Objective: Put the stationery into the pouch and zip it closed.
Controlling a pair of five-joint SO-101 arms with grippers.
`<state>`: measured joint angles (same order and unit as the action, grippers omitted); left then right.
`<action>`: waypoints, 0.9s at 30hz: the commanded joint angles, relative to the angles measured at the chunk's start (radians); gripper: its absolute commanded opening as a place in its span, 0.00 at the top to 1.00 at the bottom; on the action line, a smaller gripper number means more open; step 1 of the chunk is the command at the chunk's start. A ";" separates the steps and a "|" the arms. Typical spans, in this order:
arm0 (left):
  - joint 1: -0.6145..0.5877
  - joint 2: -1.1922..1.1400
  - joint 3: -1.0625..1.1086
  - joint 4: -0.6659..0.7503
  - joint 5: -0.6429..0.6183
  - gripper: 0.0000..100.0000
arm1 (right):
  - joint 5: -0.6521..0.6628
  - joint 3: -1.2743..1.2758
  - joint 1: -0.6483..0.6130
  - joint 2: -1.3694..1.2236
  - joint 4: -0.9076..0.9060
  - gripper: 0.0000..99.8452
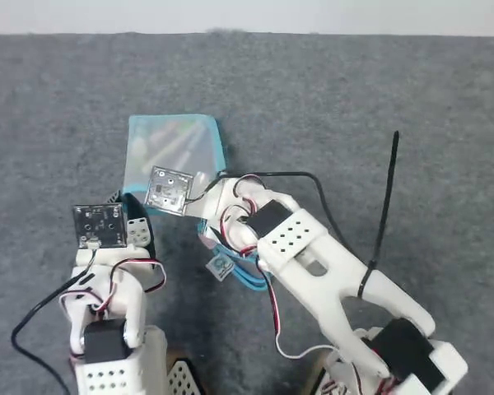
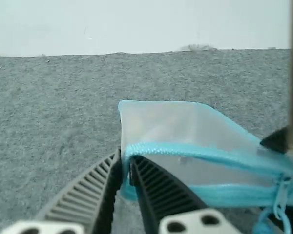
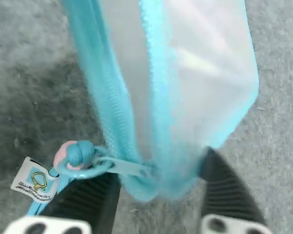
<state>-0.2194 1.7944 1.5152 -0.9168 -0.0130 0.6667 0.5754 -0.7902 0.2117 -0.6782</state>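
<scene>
Pouch [image 1: 174, 150] is held up above the grey table [image 1: 370, 99], near the middle and just ahead of both arms, with its zip edge turned toward them. It is translucent with blue trim, and coloured stationery [image 1: 166, 138] shows through its wall. The left gripper [image 2: 126, 163] is at the pouch's near-left corner, its jaws clenched on the blue trim at that end of the zip [image 2: 200, 155]. The right gripper [image 3: 158, 168] sits at the opposite end of the zip edge, its jaws released and spread to either side of the pouch's end. The zip pull [image 3: 126, 167] lies just beside one black finger [image 3: 88, 200] of the right gripper. A pink-and-blue bead [image 3: 74, 153] and a small white tag [image 3: 33, 185] hang from the pull; the tag hangs above the table.
</scene>
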 commanded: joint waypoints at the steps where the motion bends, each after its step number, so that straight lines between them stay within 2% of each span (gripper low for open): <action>1: 0.006 0.025 -0.010 0.044 0.006 0.99 | 0.008 -0.057 -0.004 0.012 0.021 0.99; 5: 0.009 0.025 0.002 0.048 0.006 0.98 | -0.011 -0.061 0.018 0.008 -0.001 0.99; 8: 0.014 0.025 0.001 0.046 0.006 0.98 | -0.198 -0.110 0.047 -0.015 -0.074 1.00; 11: 0.014 0.026 -0.025 0.043 0.003 0.91 | -0.253 -0.203 0.067 -0.097 -0.165 1.00; 14: 0.014 0.028 -0.067 -0.002 0.002 0.84 | -0.362 -0.305 0.105 -0.214 -0.205 1.00; 17: 0.015 0.028 -0.105 -0.061 0.000 0.83 | -0.442 -0.408 0.177 -0.321 -0.246 1.00; 24: 0.015 0.029 -0.128 -0.089 0.000 0.83 | -0.532 -0.489 0.361 -0.386 -0.280 1.00; 27: 0.020 0.026 -0.125 -0.091 -0.002 0.83 | -0.551 -0.488 0.384 -0.328 -0.331 1.00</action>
<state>-0.2087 1.7944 1.4461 -0.9981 -0.0130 0.1435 0.1458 -0.4266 -0.2041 -0.9682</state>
